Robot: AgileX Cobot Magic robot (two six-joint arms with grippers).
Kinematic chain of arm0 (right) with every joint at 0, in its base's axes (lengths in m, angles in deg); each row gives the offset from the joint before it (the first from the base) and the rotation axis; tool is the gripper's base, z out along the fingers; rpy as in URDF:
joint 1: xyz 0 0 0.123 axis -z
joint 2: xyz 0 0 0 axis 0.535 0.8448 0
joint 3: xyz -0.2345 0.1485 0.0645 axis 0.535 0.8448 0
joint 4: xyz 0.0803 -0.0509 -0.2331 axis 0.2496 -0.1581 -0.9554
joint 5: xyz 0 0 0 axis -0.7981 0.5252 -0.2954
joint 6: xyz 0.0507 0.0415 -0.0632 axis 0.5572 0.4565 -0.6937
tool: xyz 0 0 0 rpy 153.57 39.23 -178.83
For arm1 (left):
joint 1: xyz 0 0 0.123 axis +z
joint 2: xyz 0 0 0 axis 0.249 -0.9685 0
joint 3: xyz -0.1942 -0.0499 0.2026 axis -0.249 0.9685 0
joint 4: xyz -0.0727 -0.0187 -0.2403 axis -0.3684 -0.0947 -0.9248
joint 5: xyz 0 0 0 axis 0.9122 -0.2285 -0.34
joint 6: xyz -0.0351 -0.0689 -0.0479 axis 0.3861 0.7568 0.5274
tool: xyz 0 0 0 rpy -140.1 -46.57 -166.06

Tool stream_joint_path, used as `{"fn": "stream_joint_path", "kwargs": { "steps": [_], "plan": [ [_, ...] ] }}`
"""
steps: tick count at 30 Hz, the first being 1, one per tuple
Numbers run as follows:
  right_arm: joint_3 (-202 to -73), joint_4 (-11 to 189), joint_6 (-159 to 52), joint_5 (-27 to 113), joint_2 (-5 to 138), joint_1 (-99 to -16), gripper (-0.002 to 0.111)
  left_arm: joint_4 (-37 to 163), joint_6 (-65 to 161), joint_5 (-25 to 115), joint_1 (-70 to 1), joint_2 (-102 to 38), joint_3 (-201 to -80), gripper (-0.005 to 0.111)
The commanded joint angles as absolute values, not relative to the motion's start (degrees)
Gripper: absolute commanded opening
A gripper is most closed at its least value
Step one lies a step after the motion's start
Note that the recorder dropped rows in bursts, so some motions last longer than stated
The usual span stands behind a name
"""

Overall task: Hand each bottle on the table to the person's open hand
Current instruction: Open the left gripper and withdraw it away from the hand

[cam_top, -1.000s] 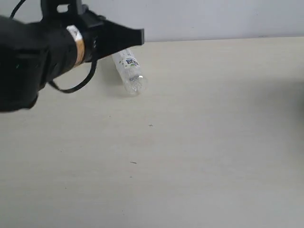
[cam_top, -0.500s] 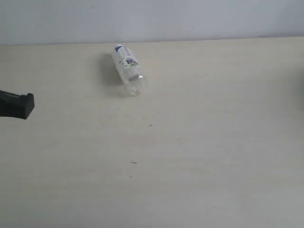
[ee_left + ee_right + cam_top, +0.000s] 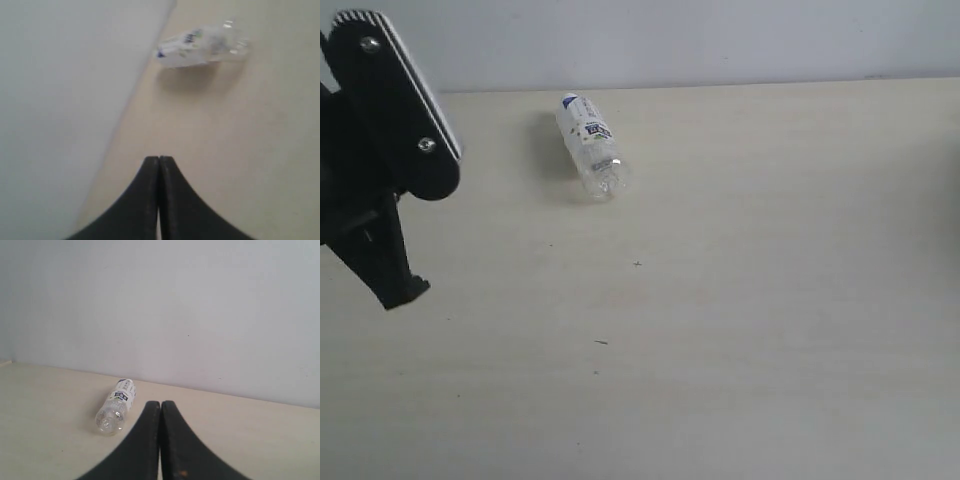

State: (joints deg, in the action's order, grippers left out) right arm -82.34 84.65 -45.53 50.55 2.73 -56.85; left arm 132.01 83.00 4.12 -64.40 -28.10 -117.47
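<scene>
1. We find one bottle (image 3: 588,145) lying on its side on the worktop (image 3: 770,300), near the far edge, where the worktop meets a pale wall (image 3: 720,40).
2. The bottle is small and made of clear plastic. Its labelled end (image 3: 568,99) points toward the wall and its clear end toward the open worktop. A white label (image 3: 592,128) with dark print wraps the part nearer the wall.
3. The left gripper (image 3: 159,159) is closed, its two black fingers pressed together with nothing between them. It is well apart from the bottle, which the left wrist view shows blurred beside the wall.
4. The right gripper (image 3: 160,402) is likewise closed and empty. The bottle lies beyond its tips and off to one side, not touching it.
5. In the exterior view, the black left arm (image 3: 380,170) stands at the left edge, above the worktop and clear of the bottle.
6. We note a few tiny dark specks (image 3: 637,264) on the worktop nearer the middle.
</scene>
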Motion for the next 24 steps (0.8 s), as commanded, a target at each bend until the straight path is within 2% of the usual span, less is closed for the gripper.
{"fn": "stream_joint_path", "kwargs": {
  "steps": [1,5,9,14,19,24],
  "plan": [
    [-82.1,84.6,-45.5,50.5,2.5,-56.7,0.000,114.5,77.3,15.2,-62.3,-28.8,-121.4,0.000],
    [-82.1,84.6,-45.5,50.5,2.5,-56.7,0.000,109.6,77.7,31.2,-62.3,-24.4,-117.1,0.000],
    [-82.1,84.6,-45.5,50.5,2.5,-56.7,0.000,109.2,81.4,44.8,-59.4,-18.8,-111.3,0.000],
    [-82.1,84.6,-45.5,50.5,2.5,-56.7,0.000,108.9,84.6,50.3,-50.7,-14.9,-107.8,0.000],
    [-82.1,84.6,-45.5,50.5,2.5,-56.7,0.000,107.4,86.8,70.0,-40.8,-10.7,-101.2,0.000],
    [-82.1,84.5,-45.5,50.5,2.5,-56.7,0.000,105.9,86.9,74.2,-34.5,-5.7,-93.3,0.000]
  ]
}}
